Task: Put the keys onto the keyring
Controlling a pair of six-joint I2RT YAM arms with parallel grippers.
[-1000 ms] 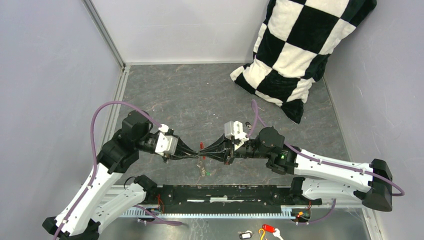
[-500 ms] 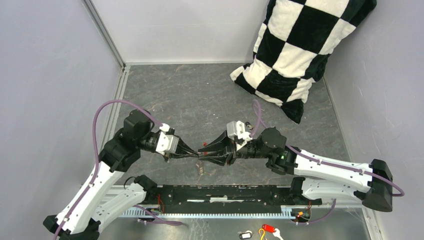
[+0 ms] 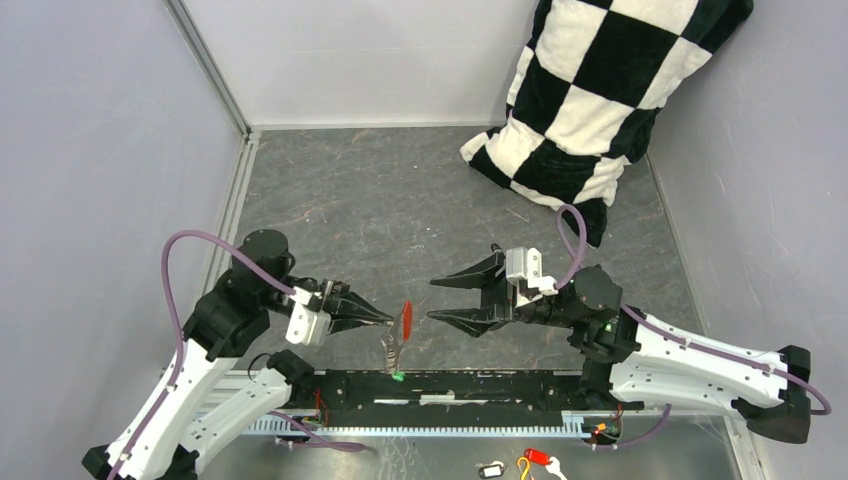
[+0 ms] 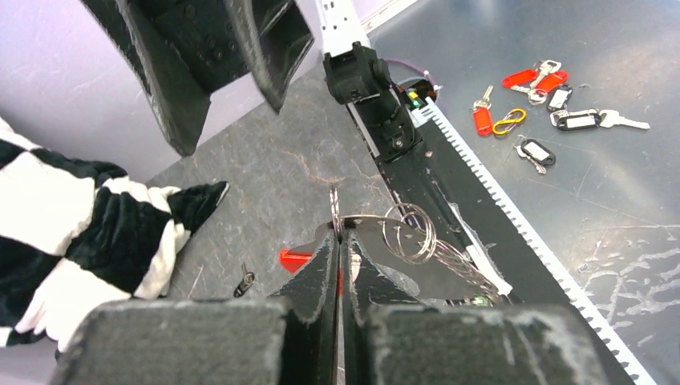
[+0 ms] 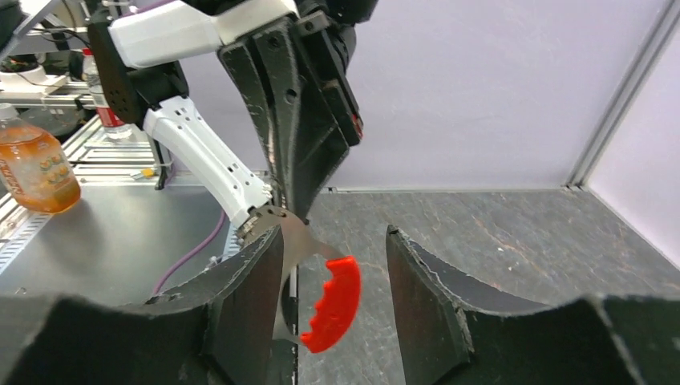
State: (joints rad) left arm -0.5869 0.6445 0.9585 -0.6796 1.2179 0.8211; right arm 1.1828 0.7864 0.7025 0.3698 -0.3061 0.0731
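Note:
My left gripper is shut on the keyring, pinching one thin ring edge-on at its tips. The wire loops hang below it. A flat grey blade with a red plastic grip sticks out past the tips. The small green key dangles at the chain's bottom. A small dark metal key lies on the floor. My right gripper stands open just right of the red grip, clear of it, holding nothing.
A black-and-white checkered pillow leans in the far right corner. A black rail runs along the near edge. Spare tagged keys lie beyond it. An orange drink bottle stands off the table.
My right gripper has opened, let go and pulled back to the right. My left gripper has turned almost in place, keeping the keyring bundle, which now hangs free.

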